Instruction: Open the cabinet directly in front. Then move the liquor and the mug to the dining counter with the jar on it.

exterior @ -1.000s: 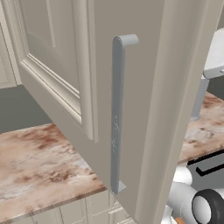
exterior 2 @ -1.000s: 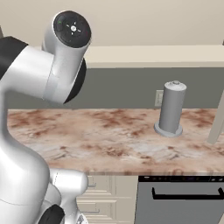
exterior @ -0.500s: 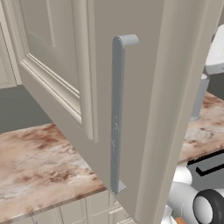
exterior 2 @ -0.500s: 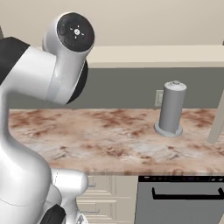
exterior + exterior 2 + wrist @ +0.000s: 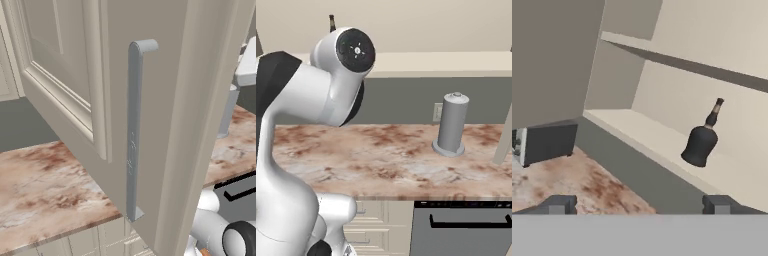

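Dark finger tips: the gripper [image 5: 639, 204] stood wide apart at the bottom of the hand view, holding nothing.
Counter: brown-and-white marble [image 5: 381, 162] with reddish veining, glossy, over cream drawer fronts [image 5: 373, 225].
Cabinet door: the cabinet [image 5: 165, 100] stood open, its cream raised-panel door swung out close to the left base camera; a long grey bar handle [image 5: 134, 130] ran down it, rounded at the top.
Canister: tall opaque grey cylinder [image 5: 451, 125] with a domed top, upright on the marble near the wall.
Shelf: plain cream board [image 5: 662, 145] inside the cabinet.
Liquor: the liquor [image 5: 702, 140], near-black, rounded body, narrow neck, brownish cap, stood upright on the lower shelf.
Writing: none readable anywhere.
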